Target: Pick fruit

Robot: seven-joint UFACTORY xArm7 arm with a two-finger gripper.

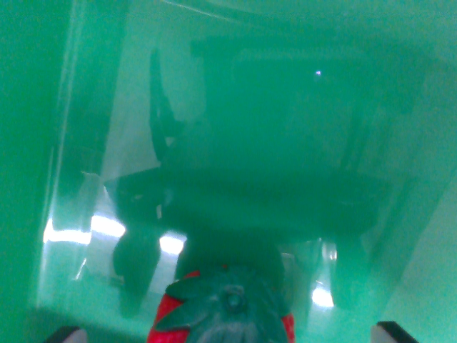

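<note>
Now you see strawberry at bottom centre of wrist view, green leafy cap facing camera. Gripper fingertips just visible at both bottom corners, spread wide, strawberry between them; cannot tell contact. Glossy green bin fills view, dark reflection across it.

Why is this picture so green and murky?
In the wrist view, a glossy green surface fills the frame, mirroring dark, blurred shapes; white glare patches sit low at the left; only the red strawberry with green leaves at the bottom edge looks fairly sharp.
</note>
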